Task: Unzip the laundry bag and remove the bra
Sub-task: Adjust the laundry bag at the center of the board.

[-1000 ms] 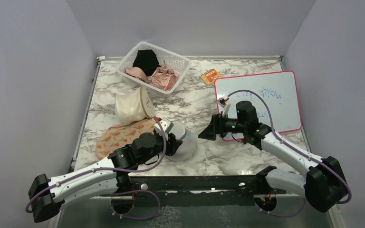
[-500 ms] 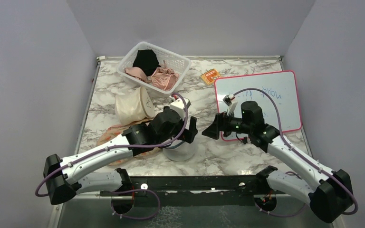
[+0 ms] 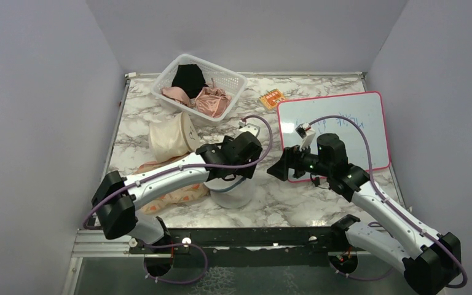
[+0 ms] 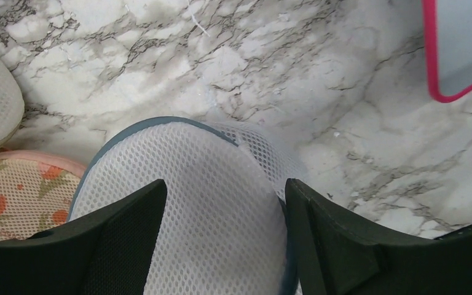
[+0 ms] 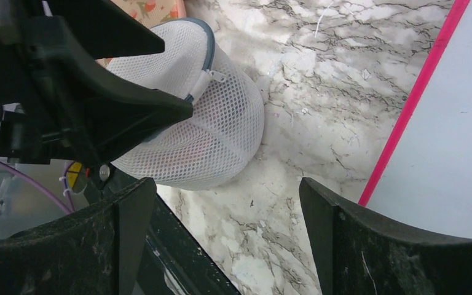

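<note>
Under L tool [image 4: 224,190], laundry bag [image 4: 181,153], jaws apart.

The laundry bag [image 3: 232,195] was a round drum of white mesh with a grey-blue rim [image 4: 160,121] running around its lid. It sat on the marble table [image 3: 283,203] near the front edge, left of the middle, tipped a little so the lid faced up and away. A white zip pull [image 5: 212,78] lay against the rim at the top of the side wall. The mesh lid bulged slightly. What lay inside could not be made out.
</note>
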